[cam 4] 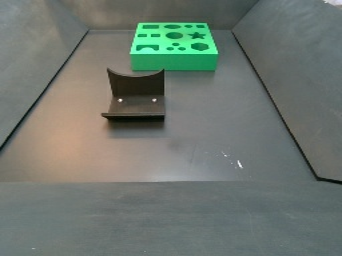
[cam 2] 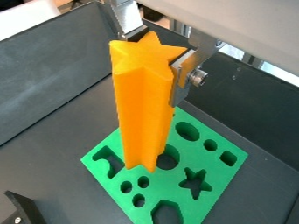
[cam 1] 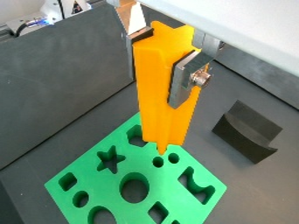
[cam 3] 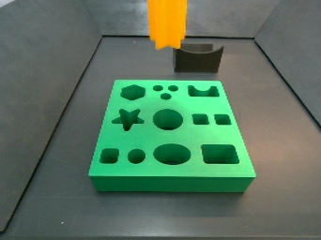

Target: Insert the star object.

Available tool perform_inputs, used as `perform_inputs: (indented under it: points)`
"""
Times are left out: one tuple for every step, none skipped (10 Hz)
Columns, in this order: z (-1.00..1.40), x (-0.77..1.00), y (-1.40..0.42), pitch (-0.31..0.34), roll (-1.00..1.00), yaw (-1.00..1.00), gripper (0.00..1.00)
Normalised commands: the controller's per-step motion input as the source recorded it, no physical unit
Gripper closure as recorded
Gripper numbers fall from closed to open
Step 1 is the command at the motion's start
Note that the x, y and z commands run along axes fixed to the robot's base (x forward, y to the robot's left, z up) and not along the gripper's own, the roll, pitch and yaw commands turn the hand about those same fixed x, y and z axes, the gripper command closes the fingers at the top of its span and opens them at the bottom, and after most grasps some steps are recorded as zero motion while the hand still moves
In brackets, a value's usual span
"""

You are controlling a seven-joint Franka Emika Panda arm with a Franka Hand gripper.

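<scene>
Writing: no brand, label or readable text shows on any object.
Gripper: the gripper [cam 1: 160, 63] is above the green block and clenched on the star object; in both wrist views a silver finger [cam 2: 184, 72] presses against the upper side of the prism.
Star object: the star object [cam 1: 162, 87] is a tall orange prism, held upright in the air over the green block [cam 3: 170, 136]. In a side view only its lower end [cam 3: 168, 23] shows, hanging from the top edge, above the far part of the block.
Green block: it lies flat on the dark floor [cam 4: 201, 130] and has many shaped holes, all empty. The star hole [cam 3: 126, 118] is on one side of the block, not under the prism.
Dark curved block: the dark grey curved block [cam 3: 197, 56] stands just behind the green block; in a side view [cam 4: 134, 95] it is well apart from it.
Surroundings: dark walls [cam 3: 56, 84] enclose the floor.
</scene>
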Motion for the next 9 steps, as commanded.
perform_inputs:
  points:
    - [-0.21, -0.07, -0.12, 0.000, -0.12, 0.04, 1.00]
    - [-0.88, -0.17, -0.23, 0.114, -0.06, 0.08, 1.00]
    - [-0.99, -0.15, -0.37, 0.116, 0.01, 0.03, 1.00]
    - [-0.96, -0.23, -0.41, 0.056, 0.07, 0.03, 1.00]
    - [-0.81, -0.19, -0.35, 0.059, 0.03, 0.03, 1.00]
    - [-0.68, -0.07, -0.08, 0.129, -0.10, 0.03, 1.00]
    - [-0.62, -0.13, -0.04, 0.119, -0.16, 0.01, 1.00]
    - [-0.55, -0.12, -0.01, 0.099, -0.17, 0.02, 1.00]
    - [-0.51, -0.17, -0.04, 0.081, -0.17, 0.02, 1.00]
